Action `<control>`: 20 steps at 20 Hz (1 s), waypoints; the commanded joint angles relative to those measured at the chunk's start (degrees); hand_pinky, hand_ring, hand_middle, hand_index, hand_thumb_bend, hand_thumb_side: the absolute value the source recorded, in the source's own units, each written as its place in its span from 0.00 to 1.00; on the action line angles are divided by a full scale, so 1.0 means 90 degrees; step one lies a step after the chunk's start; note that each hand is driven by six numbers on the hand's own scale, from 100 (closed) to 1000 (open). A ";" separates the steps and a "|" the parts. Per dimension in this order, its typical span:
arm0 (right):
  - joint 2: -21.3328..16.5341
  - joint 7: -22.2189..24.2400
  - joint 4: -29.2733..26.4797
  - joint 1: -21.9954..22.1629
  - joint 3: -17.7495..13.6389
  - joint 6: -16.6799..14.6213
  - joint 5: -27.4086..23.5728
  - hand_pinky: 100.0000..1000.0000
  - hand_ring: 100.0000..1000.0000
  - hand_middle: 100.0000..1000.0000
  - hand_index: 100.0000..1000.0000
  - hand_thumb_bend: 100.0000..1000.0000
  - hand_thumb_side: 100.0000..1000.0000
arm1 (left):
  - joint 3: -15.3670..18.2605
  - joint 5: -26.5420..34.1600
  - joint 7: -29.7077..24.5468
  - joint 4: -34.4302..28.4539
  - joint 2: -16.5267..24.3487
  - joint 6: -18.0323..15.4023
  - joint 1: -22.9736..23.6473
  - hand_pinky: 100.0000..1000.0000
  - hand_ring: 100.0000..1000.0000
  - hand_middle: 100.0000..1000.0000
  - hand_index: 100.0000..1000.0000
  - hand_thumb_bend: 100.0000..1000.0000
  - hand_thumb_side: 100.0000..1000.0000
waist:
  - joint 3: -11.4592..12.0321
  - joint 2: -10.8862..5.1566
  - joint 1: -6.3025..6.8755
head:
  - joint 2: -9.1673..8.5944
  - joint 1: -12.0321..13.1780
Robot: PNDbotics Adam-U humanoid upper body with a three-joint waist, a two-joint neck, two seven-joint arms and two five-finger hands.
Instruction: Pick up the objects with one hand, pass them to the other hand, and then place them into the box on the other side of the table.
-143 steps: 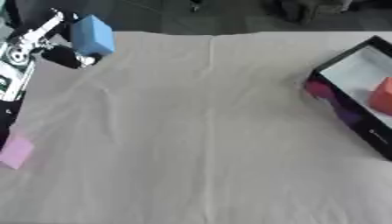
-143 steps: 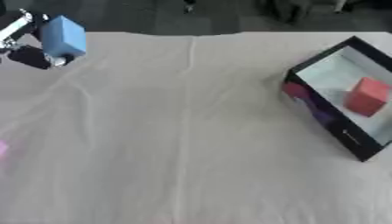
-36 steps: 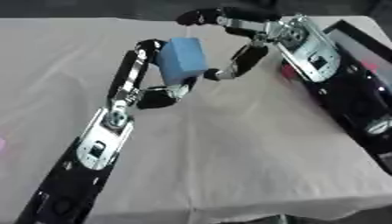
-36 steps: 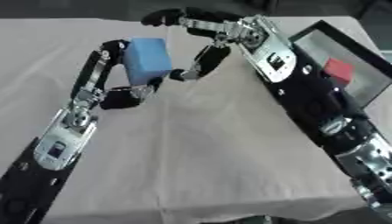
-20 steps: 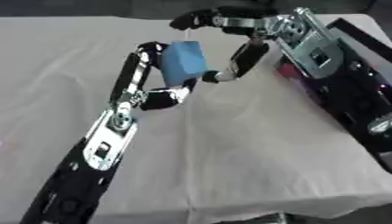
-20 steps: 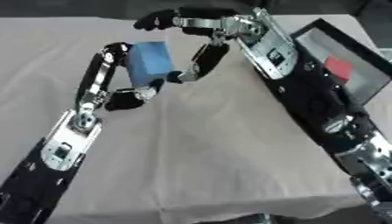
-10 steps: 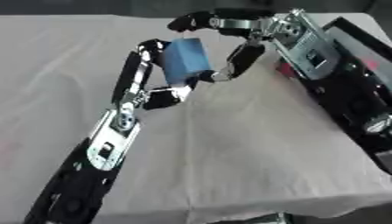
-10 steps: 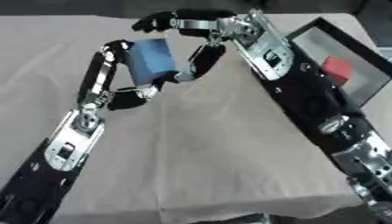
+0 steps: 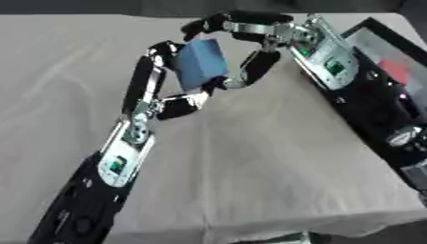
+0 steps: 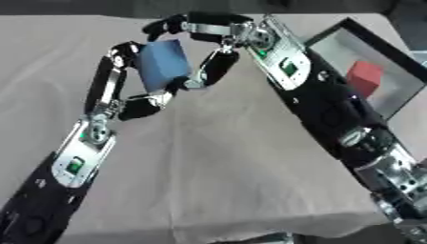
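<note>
Gripping a matte blue block (image 9: 201, 64) above the cloth-draped tabletop (image 9: 275, 157), the left hand (image 9: 171, 81) meets the right hand (image 9: 242, 52), whose fingers curl round it. A red cube (image 10: 363, 76) sits inside the black box (image 10: 399, 64).

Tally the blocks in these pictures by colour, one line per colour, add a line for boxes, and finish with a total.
Blue block, held up between the left robot hand and right robot hand: 1
Red block, inside the box: 1
Box, black-rimmed, at the right: 1
Total: 3
</note>
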 commanded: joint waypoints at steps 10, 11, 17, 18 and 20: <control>-0.0039 -0.0805 -0.0103 -0.0128 -0.0073 0.0395 -0.0281 0.95 1.00 0.61 0.71 0.07 0.00 | -0.0083 0.0108 0.0012 -0.0049 -0.0167 0.0023 -0.0115 0.55 0.43 0.42 0.52 0.00 0.02 | -0.0005 -0.0067 0.0011 | -0.0081 -0.0008; -0.0039 -0.0853 -0.0108 -0.0128 -0.0074 0.0411 -0.0299 0.94 1.00 0.61 0.71 0.06 0.00 | -0.0081 0.0127 0.0015 -0.0048 -0.0171 0.0032 -0.0114 0.55 0.43 0.42 0.53 0.00 0.02 | -0.0007 -0.0066 0.0013 | -0.0081 -0.0008; -0.0035 -0.0934 -0.0120 -0.0119 -0.0066 0.0424 -0.0426 0.93 0.99 0.61 0.71 0.07 0.00 | -0.0086 0.0213 0.0023 -0.0055 -0.0188 0.0043 -0.0110 0.56 0.43 0.43 0.55 0.00 0.00 | -0.0018 -0.0060 0.0015 | -0.0093 -0.0017; -0.0032 -0.0918 -0.0110 -0.0111 -0.0068 0.0426 -0.0441 0.93 0.99 0.60 0.71 0.07 0.00 | -0.0088 0.0213 0.0023 -0.0046 -0.0188 0.0047 -0.0108 0.57 0.44 0.44 0.56 0.00 0.00 | -0.0019 -0.0060 0.0015 | -0.0092 -0.0020; -0.0028 -0.0909 -0.0095 -0.0100 -0.0085 0.0445 -0.0476 0.93 0.99 0.58 0.70 0.08 0.00 | -0.0084 0.0204 0.0033 -0.0012 -0.0187 0.0077 -0.0102 0.60 0.48 0.51 0.66 0.13 0.02 | -0.0020 -0.0060 0.0015 | -0.0095 -0.0023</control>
